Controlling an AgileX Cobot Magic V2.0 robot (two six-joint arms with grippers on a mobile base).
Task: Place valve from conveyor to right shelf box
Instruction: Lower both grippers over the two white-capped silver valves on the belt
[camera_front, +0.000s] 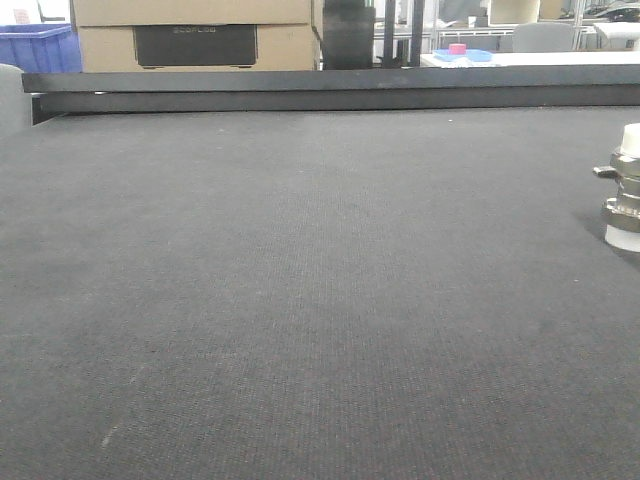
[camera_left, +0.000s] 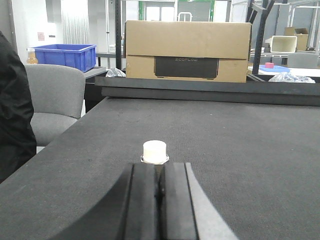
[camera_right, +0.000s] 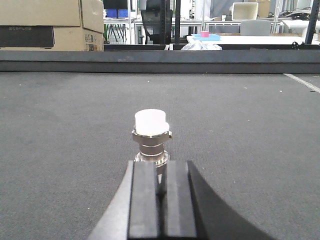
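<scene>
With the valve (camera_right: 151, 142) standing upright on the conveyor (camera_right: 250, 130) just beyond the right gripper (camera_right: 160, 164), whose fingers are pressed together on nothing like those of the left gripper (camera_left: 159, 166), the right pair should spread wide before advancing to straddle its hex body

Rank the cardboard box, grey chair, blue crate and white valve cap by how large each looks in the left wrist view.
1. cardboard box, largest
2. grey chair, partly hidden at its left
3. blue crate
4. white valve cap, smallest, though nearest the camera
</scene>
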